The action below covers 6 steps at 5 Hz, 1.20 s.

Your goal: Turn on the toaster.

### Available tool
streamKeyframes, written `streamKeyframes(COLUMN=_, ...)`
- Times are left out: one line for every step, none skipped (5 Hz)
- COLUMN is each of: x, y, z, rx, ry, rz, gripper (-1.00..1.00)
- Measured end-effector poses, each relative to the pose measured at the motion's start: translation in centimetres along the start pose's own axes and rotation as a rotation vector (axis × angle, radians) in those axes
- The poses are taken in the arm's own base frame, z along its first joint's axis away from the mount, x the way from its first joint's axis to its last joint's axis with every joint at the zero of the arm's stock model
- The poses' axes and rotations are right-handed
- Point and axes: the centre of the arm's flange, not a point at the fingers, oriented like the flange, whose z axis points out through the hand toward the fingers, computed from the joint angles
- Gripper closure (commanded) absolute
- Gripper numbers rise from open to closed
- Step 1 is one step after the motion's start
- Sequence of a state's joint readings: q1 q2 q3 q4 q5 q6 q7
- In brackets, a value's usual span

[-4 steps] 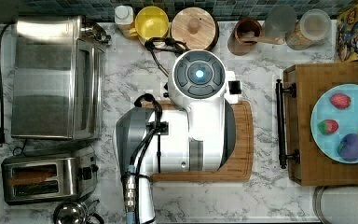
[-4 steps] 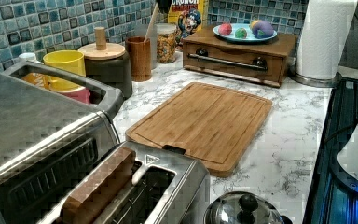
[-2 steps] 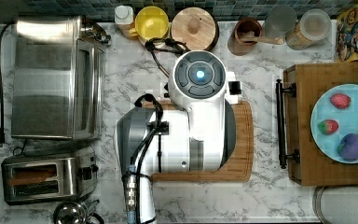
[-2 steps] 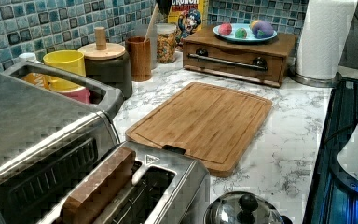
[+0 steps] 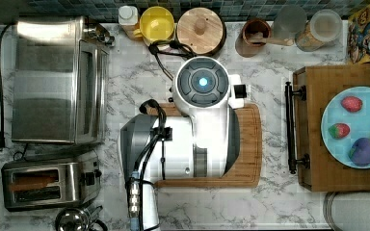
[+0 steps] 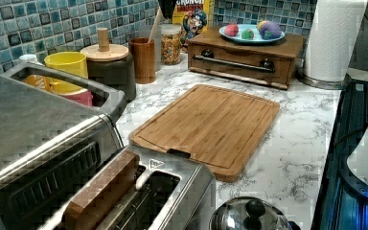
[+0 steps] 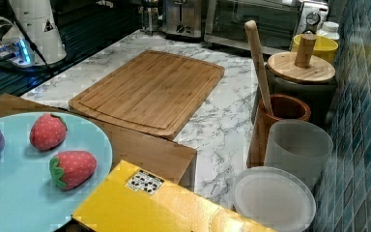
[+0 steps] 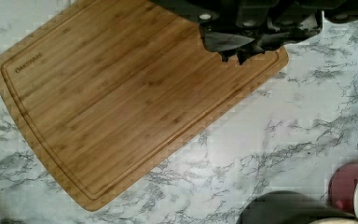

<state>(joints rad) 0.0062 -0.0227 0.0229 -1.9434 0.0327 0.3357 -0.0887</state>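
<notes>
The toaster [image 5: 50, 185] is sitting lower left of the top view, lever untouched. The gripper [image 8: 242, 44] is hovering above the cutting board [image 8: 130, 93]; it's closed. Approach probably comes next.

bright even light, glare on toaster oven [image 5: 53, 79], blocky compression blur, soft shadows.

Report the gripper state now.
Gripper: closed; it hangs above the cutting board, holding nothing visible.
</notes>
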Motion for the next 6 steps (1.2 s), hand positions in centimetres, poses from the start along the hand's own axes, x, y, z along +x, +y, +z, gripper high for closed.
streamKeyframes(x=-1.5, y=-0.6, z=2.4, rx=0.001, ry=0.002, rz=-0.059, gripper=1.00)
streamKeyframes(x=-4.3, y=-1.9, z=5.4, rx=0.020, ry=-0.031, rz=-0.121, gripper=1.00)
streamKeyframes(x=-8.7, y=-3.3, z=8.4, rx=-0.028, ry=-0.080, rz=-0.253, gripper=1.00)
streamKeyframes(x=-14.5, y=-5.1, z=10.7, rx=-0.057, ry=-0.131, rz=-0.381, gripper=1.00)
streamKeyframes(x=-19.7, y=-6.3, z=12.2, rx=-0.090, ry=-0.138, rz=-0.491, gripper=1.00)
streamKeyframes(x=-23.6, y=-6.2, z=12.7, rx=-0.084, ry=-0.154, rz=-0.588, gripper=1.00)
